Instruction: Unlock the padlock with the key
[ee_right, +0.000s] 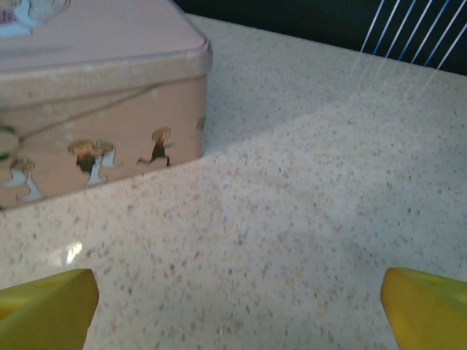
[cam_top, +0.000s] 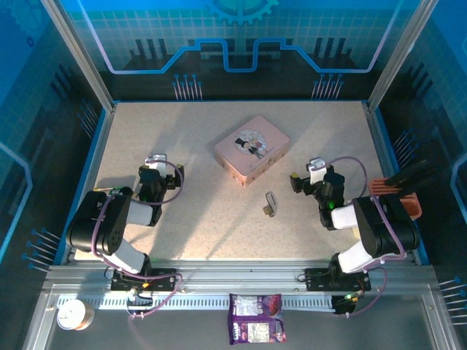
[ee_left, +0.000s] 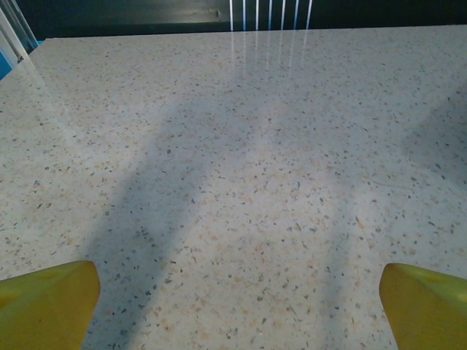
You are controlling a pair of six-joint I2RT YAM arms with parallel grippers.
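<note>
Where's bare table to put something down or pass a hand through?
Widest: the left half of the table, between the left gripper and the pink tin, back to the far edge. Also the strip between the padlock and the table's near edge. Crowded: centre-right, where tin, padlock and the open right gripper sit close together.

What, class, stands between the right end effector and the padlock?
Nothing visible does. Bare table lies between the open right end effector and the padlock. The pink tin sits farther back, off that line.
</note>
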